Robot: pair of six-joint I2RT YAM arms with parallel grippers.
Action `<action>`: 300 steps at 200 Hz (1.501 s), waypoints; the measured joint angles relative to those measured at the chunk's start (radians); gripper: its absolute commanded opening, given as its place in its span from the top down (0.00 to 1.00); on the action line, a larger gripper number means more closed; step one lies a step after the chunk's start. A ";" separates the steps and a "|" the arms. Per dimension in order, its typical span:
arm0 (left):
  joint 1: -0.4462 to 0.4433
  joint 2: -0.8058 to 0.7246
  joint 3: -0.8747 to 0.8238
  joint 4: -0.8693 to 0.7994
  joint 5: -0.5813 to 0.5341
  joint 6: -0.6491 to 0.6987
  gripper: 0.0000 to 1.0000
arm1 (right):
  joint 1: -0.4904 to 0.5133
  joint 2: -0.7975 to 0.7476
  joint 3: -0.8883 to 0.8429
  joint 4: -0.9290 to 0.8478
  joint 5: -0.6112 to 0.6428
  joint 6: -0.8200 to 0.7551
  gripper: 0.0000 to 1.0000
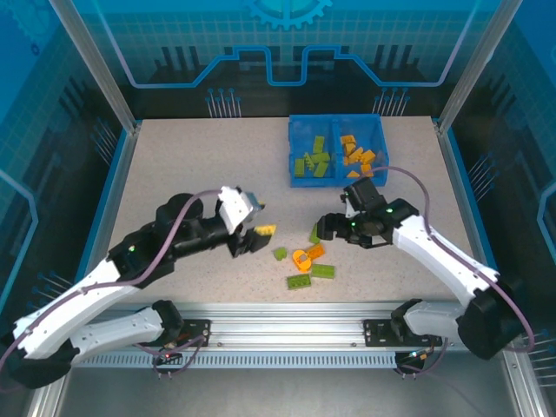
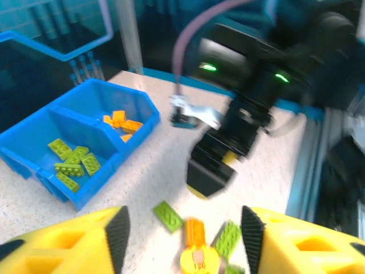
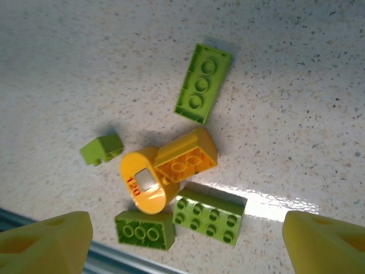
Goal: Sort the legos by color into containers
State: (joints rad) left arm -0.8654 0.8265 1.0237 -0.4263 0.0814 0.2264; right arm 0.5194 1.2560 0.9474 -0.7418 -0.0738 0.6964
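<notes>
Left gripper (image 2: 183,228): parted, empty | right gripper (image 3: 188,228): wide, empty, near legos (image 3: 182,154)

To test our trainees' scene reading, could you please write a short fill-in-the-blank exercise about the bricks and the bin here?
In the top view, the sorted lime green bricks lie in the ___ compartment of the blue bin. The sorted orange bricks lie in its ___ compartment. On the table, ___ loose lime green bricks lie near the orange curved piece.
Missing words: left; right; four.
</notes>
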 measured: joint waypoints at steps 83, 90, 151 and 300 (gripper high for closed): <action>0.000 -0.161 -0.275 -0.134 0.141 0.430 0.04 | 0.095 0.443 0.198 0.047 0.159 0.075 0.29; 0.000 -0.161 -0.279 -0.139 0.142 0.440 0.01 | 0.100 0.471 0.212 0.048 0.170 0.076 0.31; 0.000 -0.181 -0.307 -0.148 0.142 0.492 0.01 | 0.124 0.637 0.278 0.047 0.227 0.093 0.52; 0.025 -0.284 -0.364 -0.078 0.106 0.497 0.01 | 0.092 0.472 0.587 0.104 0.583 -0.209 0.70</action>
State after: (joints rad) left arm -0.8406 0.5426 0.6601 -0.5041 0.1875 0.7235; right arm 0.6113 1.7279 1.5349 -0.6380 0.5087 0.4877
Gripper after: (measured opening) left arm 0.988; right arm 0.308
